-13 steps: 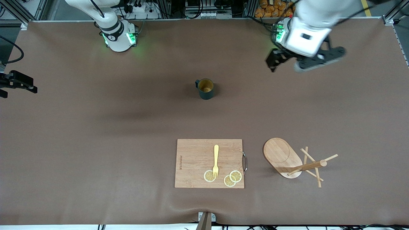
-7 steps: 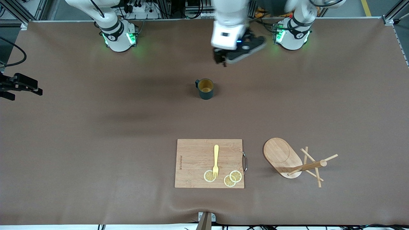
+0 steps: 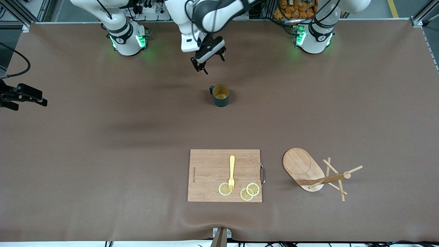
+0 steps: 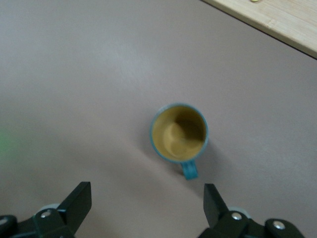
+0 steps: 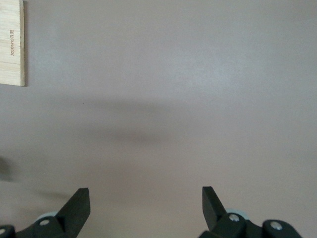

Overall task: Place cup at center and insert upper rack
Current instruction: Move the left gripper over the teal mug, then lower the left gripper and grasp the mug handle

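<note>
Left gripper [image 3: 208, 59] hangs with its fingers [image 4: 78, 198] spread apart and nothing between them, over bare tabletop just short of the cup [image 3: 220, 95], toward the edge where the arm bases stand. That cup sits upright near the middle of the table [image 3: 103, 144], handle turned toward the right arm's end. Right gripper [image 3: 21, 96] waits at the table's edge on its own end, fingers apart and empty. Upper rack [image 3: 310, 171] lies near the front-camera edge toward the left arm's end; it seems tipped on its side, though the angle makes that hard to judge. Beside it, a cutting board [image 3: 209, 171] carries a fork [image 3: 232, 172] and lemon slices [image 3: 249, 191].
</note>
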Controlling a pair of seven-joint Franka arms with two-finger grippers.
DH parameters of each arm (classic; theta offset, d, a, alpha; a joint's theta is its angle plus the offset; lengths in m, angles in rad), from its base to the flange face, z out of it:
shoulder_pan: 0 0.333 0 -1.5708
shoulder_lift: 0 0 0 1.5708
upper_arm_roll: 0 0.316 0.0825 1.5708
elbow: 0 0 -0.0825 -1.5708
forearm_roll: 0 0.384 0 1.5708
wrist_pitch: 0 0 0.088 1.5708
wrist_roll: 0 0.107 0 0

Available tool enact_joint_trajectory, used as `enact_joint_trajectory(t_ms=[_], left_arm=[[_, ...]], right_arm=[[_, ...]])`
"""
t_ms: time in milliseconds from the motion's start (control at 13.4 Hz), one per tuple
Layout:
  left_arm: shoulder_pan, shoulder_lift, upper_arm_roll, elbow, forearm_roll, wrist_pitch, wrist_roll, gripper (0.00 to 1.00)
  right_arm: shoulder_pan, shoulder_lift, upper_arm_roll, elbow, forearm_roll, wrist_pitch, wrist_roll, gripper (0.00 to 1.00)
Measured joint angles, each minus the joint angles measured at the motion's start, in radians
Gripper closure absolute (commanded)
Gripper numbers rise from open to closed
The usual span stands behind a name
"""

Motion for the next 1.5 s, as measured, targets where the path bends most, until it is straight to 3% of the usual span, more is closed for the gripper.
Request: enact_joint_trajectory(t_ms=[299, 599, 748, 1197, 1496], left_arm=[[-0.091, 0.151, 0.031, 0.085, 0.087, 0.016, -0.161, 0.00], [-0.264, 0.213, 0.231, 0.108, 0.096, 0.081, -0.242, 0.00], [-0.313, 0.227, 0.276, 0.114, 0.096, 0.087, -0.252, 0.00], [-0.316, 0.281, 0.328, 0.121, 0.097, 0.101, -0.261, 0.09], [-0.316, 0.303, 0.353, 0.135, 0.097, 0.108, -0.266, 0.11]], right_arm=[[-0.001, 0.000, 0.000, -0.008, 0.000, 0.003, 0.000, 0.00], [-0.001, 0.000, -0.001, -0.009, 0.001, 0.003, 0.000, 0.00], [-0.001, 0.000, -0.001, -0.009, 0.001, 0.003, 0.000, 0.00], [-0.001, 0.000, -0.001, -0.009, -0.003, 0.008, 0.000, 0.00], [-0.001, -0.004, 0.000, -0.007, -0.052, 0.006, 0.000, 0.00]])
